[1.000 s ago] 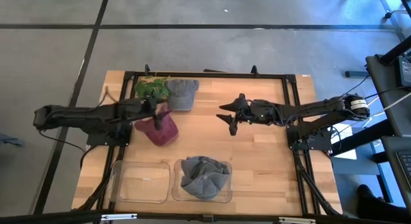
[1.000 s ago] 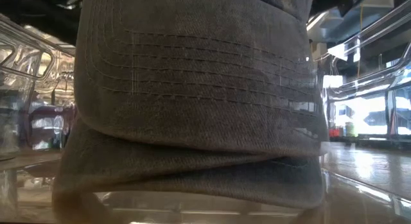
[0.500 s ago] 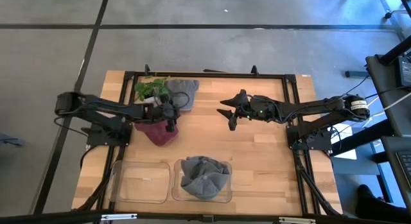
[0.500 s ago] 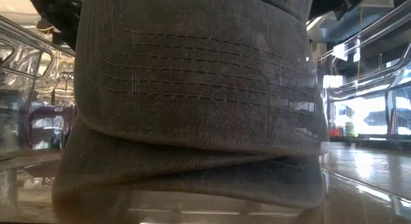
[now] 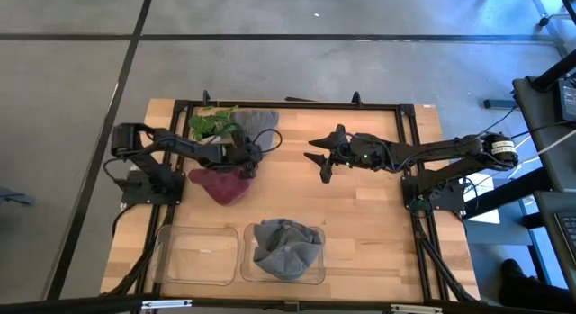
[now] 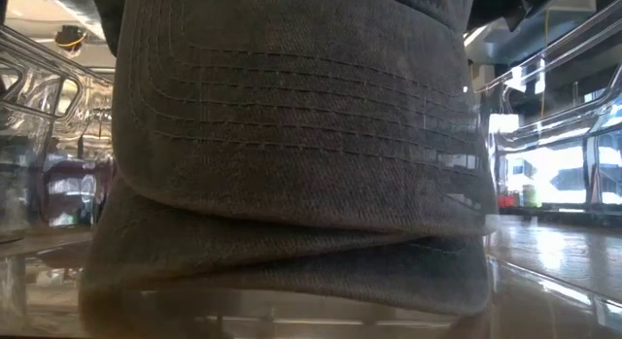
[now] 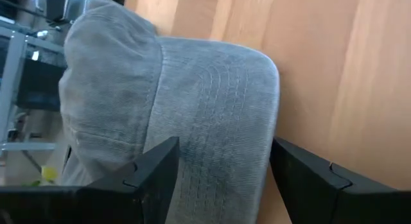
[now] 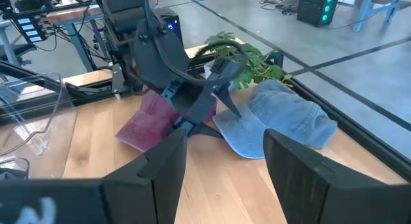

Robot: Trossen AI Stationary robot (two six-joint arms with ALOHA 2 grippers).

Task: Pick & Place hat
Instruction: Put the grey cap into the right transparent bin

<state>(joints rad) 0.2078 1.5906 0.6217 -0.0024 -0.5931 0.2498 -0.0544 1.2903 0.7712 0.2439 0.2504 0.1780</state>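
A grey-blue hat (image 5: 258,122) lies at the table's far side beside a green plant (image 5: 211,123). It also shows in the left wrist view (image 7: 128,89) and the right wrist view (image 8: 282,115). A maroon hat (image 5: 220,183) lies nearer. My left gripper (image 5: 251,157) is open at the grey-blue hat's near edge. Its fingers (image 7: 157,176) stand on either side of the brim (image 7: 218,115). My right gripper (image 5: 321,161) is open and empty over the table's middle, right of the hats.
Two clear containers stand at the near edge. The left one (image 5: 198,255) holds nothing. The right one (image 5: 310,271) holds a dark grey hat (image 5: 286,245), which fills the low view (image 6: 292,154). A black frame (image 5: 288,104) runs round the table.
My left gripper has gone from over the maroon hat toward the table's right, to the grey-blue hat's near edge, and the arm has reached down and out, away from its base. Both hats lie where they were.
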